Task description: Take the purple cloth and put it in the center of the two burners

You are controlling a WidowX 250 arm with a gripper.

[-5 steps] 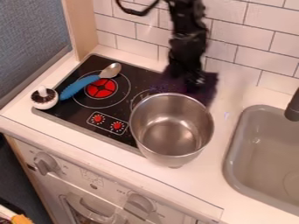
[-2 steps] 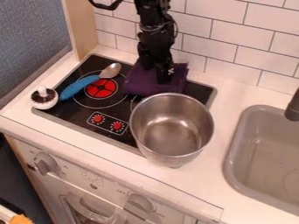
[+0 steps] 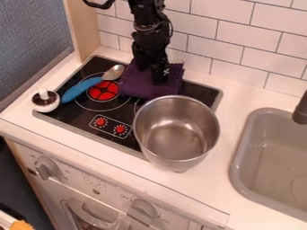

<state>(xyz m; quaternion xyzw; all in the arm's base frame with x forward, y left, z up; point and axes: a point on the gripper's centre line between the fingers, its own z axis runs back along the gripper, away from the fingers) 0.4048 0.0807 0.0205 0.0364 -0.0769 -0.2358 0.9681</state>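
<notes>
The black gripper [image 3: 157, 77] hangs down over the back of the stove [image 3: 198, 92], its tips at the purple cloth [image 3: 135, 84]. The folded cloth lies across the back middle of the cooktop, behind the pot, its left edge near the left burner [image 3: 103, 90]. Whether the gripper holds the cloth or only touches it cannot be told. The right burner is mostly hidden by the pot and the cloth.
A steel pot [image 3: 176, 134] stands over the stove's front right edge. A blue-handled spoon [image 3: 83, 88] crosses the left burner, beside a brown-and-white round object [image 3: 46, 101]. The sink [image 3: 269, 157] is at right; a tiled wall [image 3: 240, 49] rises behind.
The gripper and the purple cloth have moved left, from the stove's back right edge to the middle of the cooktop. Pot and spoon have stayed put.
</notes>
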